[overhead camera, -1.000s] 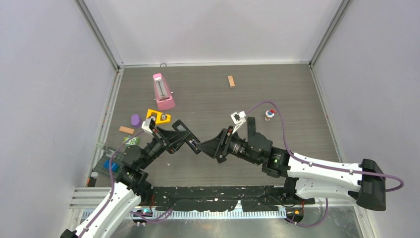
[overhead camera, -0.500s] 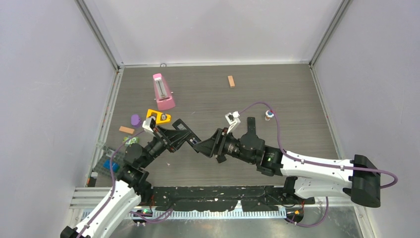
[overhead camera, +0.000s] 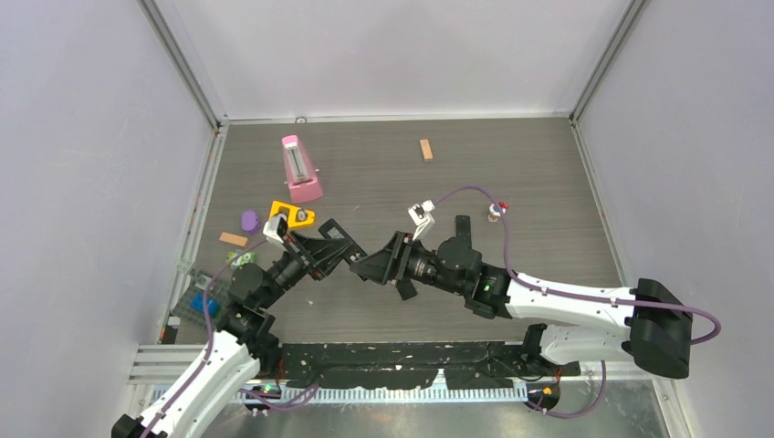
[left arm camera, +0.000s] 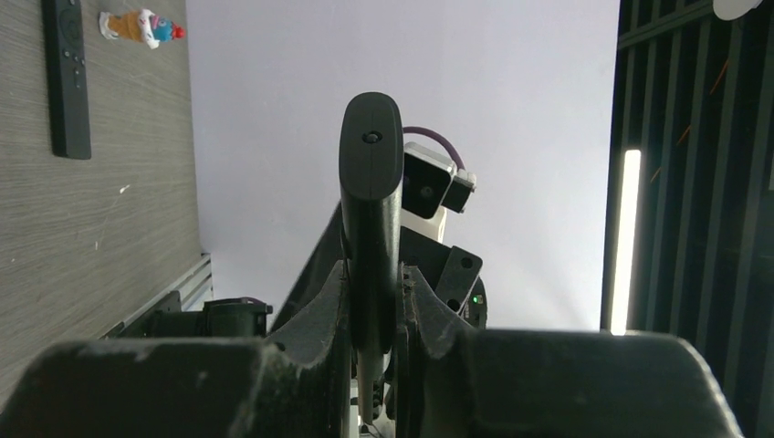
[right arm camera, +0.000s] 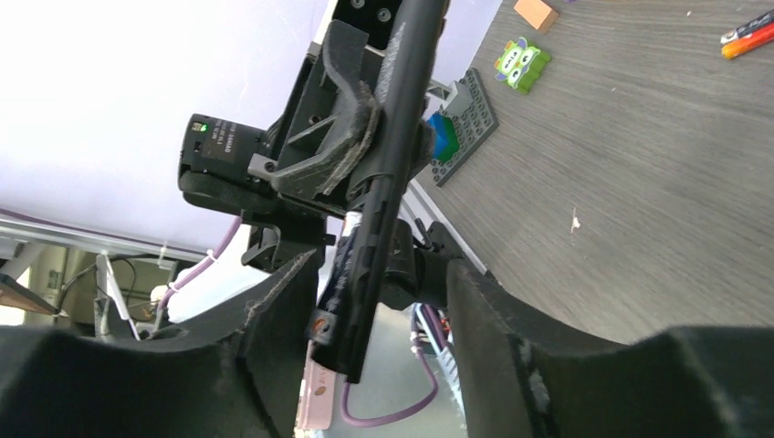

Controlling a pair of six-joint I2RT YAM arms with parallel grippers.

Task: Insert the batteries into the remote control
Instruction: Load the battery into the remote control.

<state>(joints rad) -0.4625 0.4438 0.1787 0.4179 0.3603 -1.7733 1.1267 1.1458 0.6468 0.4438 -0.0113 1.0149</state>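
Observation:
My left gripper [overhead camera: 342,255] is shut on a slim black remote control [left arm camera: 370,182], holding it edge-on above the table. In the right wrist view the remote [right arm camera: 388,173] slants down between my right gripper's [right arm camera: 379,274] jaws, which stand open on either side of its lower end, the left finger close to it. A cylinder with a red spot on its end [right arm camera: 321,321] sits along that end of the remote. Two thin red-and-dark batteries [right arm camera: 747,33] lie on the table. In the top view the right gripper [overhead camera: 370,266] meets the left one mid-table.
A second black bar with buttons [left arm camera: 67,78] lies by a small figurine [overhead camera: 496,211]. A pink wedge-shaped object [overhead camera: 299,171], a wooden block [overhead camera: 425,149], a yellow piece [overhead camera: 292,214], a purple piece [overhead camera: 248,220] and a green brick [overhead camera: 242,260] lie around.
My right gripper has moved left onto the remote's end and its jaws have narrowed around it. The left gripper has held still with the remote.

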